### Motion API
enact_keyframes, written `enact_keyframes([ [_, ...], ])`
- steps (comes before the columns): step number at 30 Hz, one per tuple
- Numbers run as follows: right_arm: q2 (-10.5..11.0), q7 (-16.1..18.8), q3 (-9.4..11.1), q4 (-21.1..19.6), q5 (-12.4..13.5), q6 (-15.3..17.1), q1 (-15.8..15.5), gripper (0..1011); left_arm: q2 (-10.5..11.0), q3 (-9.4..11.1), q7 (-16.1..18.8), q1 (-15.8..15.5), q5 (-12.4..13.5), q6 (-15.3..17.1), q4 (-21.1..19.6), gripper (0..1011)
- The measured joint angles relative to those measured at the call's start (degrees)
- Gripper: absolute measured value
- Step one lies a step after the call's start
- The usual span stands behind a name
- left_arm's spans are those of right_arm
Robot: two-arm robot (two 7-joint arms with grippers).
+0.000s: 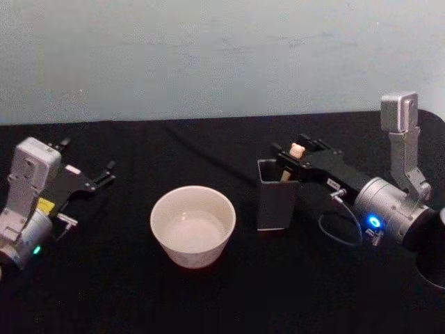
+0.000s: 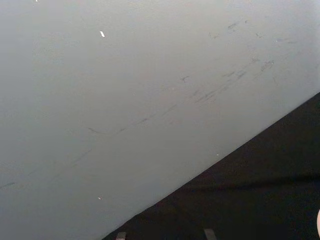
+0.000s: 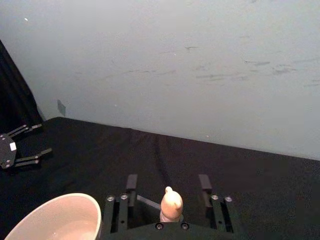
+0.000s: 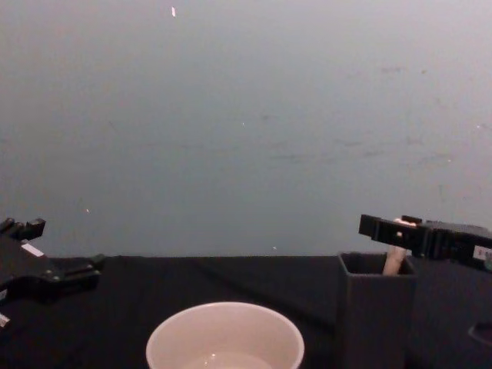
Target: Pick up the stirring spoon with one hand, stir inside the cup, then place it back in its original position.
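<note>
The stirring spoon point(image 1: 297, 149) stands upright in a dark grey square holder point(image 1: 276, 202), its beige bear head poking above the rim. My right gripper point(image 1: 292, 144) reaches over the holder, open, with a finger on each side of the bear head point(image 3: 171, 204); neither finger point(image 3: 131, 182) touches it. In the chest view the beige handle point(image 4: 394, 260) rises from the holder point(image 4: 374, 307) up to the gripper point(image 4: 384, 226). The wide cream cup point(image 1: 192, 226) sits left of the holder. My left gripper point(image 1: 87, 158) rests open at the table's left, well away from the cup.
A black cloth covers the table point(image 1: 104, 292), with a pale wall point(image 1: 222, 56) close behind. A thin cable point(image 1: 341, 229) loops off the right wrist near the holder. Bare cloth lies in front of the cup and between the cup and the left gripper.
</note>
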Motion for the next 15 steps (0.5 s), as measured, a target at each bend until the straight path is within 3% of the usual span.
enact_keyframes([
  [9, 0.0, 0.0, 0.0, 0.0, 0.0, 0.0, 0.0, 995, 0.0, 0.0, 0.0, 0.0, 0.0, 0.0, 0.0, 1001],
  [15, -1.0, -2.4, 0.8, -0.5, -1.7, -2.7, -0.4, 1002, 0.0, 0.0, 0.0, 0.0, 0.0, 0.0, 0.0, 1001],
])
